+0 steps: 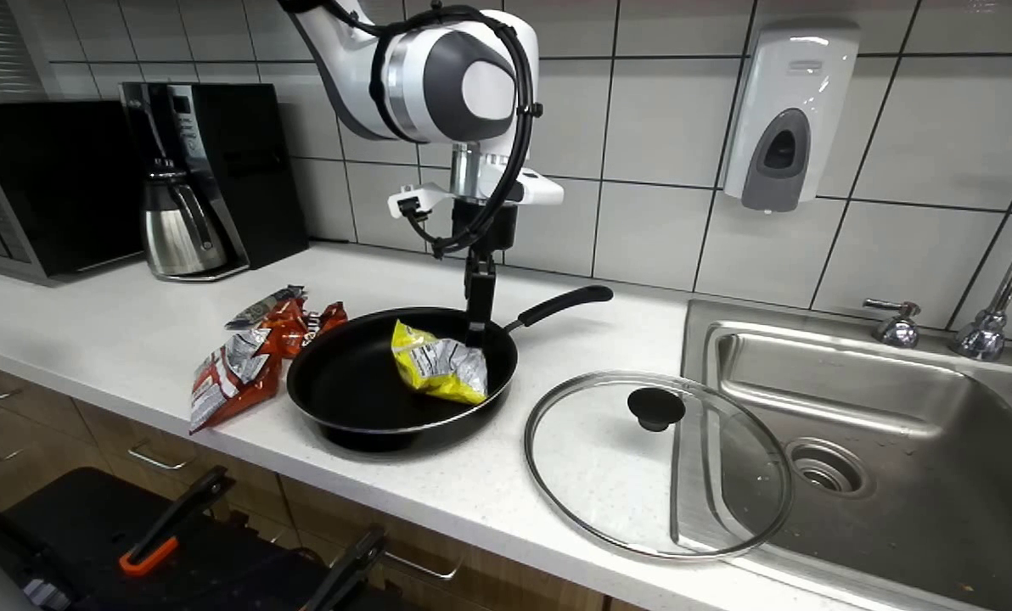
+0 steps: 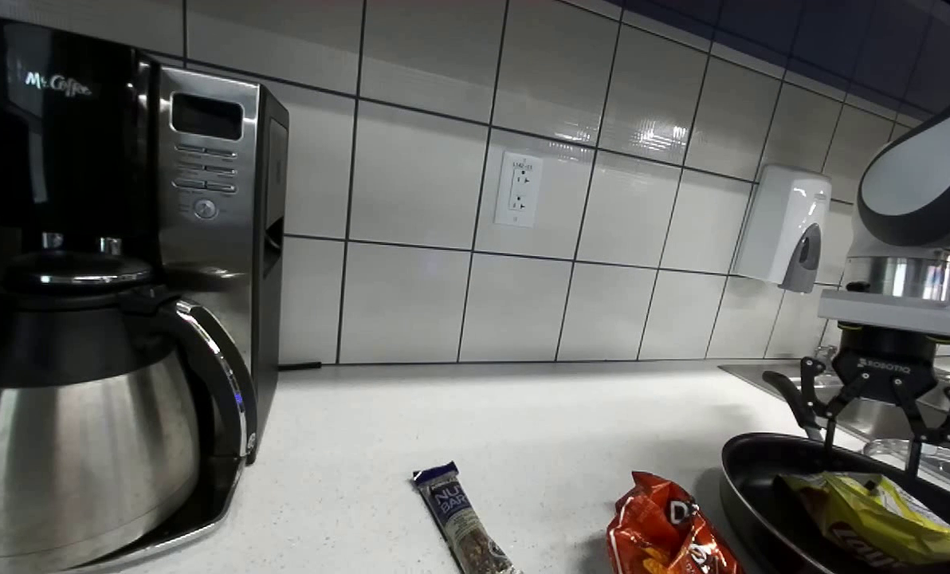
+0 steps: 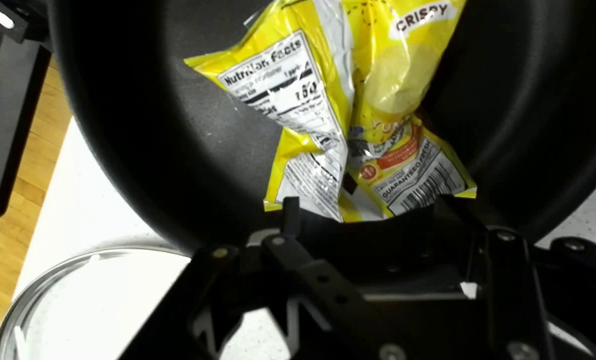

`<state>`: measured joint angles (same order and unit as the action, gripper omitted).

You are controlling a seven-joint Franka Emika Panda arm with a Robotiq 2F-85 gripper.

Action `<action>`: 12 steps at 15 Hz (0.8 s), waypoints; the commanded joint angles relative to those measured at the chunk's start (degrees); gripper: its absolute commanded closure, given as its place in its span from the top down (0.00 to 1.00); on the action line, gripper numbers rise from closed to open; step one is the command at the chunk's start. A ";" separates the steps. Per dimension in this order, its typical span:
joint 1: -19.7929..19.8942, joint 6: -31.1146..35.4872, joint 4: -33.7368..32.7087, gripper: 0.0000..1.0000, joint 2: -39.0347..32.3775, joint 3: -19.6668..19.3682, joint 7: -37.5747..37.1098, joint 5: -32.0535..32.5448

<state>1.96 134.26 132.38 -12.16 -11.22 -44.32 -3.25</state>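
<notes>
A yellow chip bag [image 1: 440, 367] lies inside a black frying pan [image 1: 349, 382], on the side near the pan's handle [image 1: 565, 304]. The bag [image 2: 881, 518] and pan [image 2: 750, 486] also show in an exterior view at the lower right. My gripper [image 1: 477, 335] points straight down over the pan, at the bag's edge. Its fingers are spread apart in an exterior view [image 2: 872, 453]. In the wrist view the open fingertips [image 3: 368, 212] stand on either side of the bag's lower end [image 3: 308, 100]. Nothing is gripped. I cannot tell whether a finger touches the bag.
A glass lid [image 1: 599, 475] with a black knob lies partly over the sink [image 1: 879, 382]. Red snack packaging [image 1: 238, 373] and a nut bar [image 2: 467, 518] lie beside the pan. A coffee maker [image 1: 243, 170] with a steel carafe [image 1: 179, 225] stands at the back. A soap dispenser [image 1: 790, 119] hangs on the wall.
</notes>
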 commanded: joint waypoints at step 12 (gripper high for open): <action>-4.09 -8.34 -6.02 1.00 4.03 6.28 -1.41 3.44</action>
<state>-1.32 129.60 128.50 -8.79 -6.77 -44.59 -1.25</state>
